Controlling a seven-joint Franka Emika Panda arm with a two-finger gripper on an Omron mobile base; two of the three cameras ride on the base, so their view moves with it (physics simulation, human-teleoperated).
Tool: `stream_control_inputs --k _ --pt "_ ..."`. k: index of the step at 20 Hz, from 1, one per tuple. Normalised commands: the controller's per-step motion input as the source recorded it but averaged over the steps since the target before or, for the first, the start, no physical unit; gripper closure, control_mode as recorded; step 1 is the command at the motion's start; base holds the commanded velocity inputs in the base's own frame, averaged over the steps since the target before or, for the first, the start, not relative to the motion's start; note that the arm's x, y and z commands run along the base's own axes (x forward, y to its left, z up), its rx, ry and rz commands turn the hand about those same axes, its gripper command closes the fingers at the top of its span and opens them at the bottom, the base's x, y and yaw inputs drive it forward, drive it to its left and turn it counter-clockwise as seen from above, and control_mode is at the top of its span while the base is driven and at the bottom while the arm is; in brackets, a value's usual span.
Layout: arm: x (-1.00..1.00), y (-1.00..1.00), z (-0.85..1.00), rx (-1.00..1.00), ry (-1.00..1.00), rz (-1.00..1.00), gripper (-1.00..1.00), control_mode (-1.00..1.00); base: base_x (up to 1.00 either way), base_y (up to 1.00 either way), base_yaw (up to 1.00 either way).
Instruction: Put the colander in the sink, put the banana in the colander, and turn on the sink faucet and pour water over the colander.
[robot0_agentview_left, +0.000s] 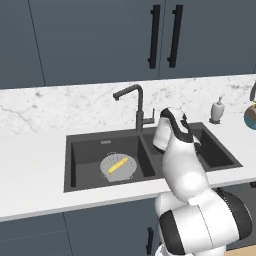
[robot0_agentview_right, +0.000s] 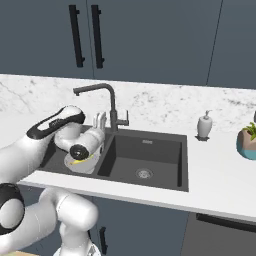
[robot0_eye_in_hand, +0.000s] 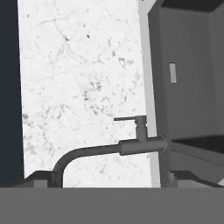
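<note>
Hand (robot0_agentview_right: 101, 121) wide open, empty; tall dark metal faucet (robot0_agentview_left: 136, 107) rigid, push its thin side lever (robot0_eye_in_hand: 126, 118) tip

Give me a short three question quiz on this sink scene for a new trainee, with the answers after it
1. True or false: the banana lies inside the colander.
2. Which basin of the sink holds the colander, seen from the left base view: A left, B right?
3. What small white item stands on the counter right of the sink faucet?

Key: 1 true. 2 A. 3 the soap dispenser.
</note>
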Motion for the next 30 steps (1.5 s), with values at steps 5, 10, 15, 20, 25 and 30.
stream_control_inputs --k 5,10,15,20,25,30 --pt "-0.45 -0.85 0.35 0.00 0.61 0.00 -1.00 -1.00 0.00 0.00 0.00" --pt "-0.09 -0.59 0.10 0.01 0.89 0.05 -1.00 -1.00 0.00 0.00 0.00" --pt "0.00 -0.22 0.14 -0.08 0.85 0.14 -1.00 -1.00 0.00 0.00 0.00" --pt "0.00 -0.28 0.32 0.16 0.65 0.20 -1.00 -1.00 0.00 0.00 0.00" --pt "0.00 -0.28 -0.06 0.63 -0.09 0.23 -1.00 -1.00 0.00 0.00 0.00" --pt "0.00 -0.05 -0.19 0.78 -0.41 0.10 -1.00 -1.00 0.00 0.00 0.00"
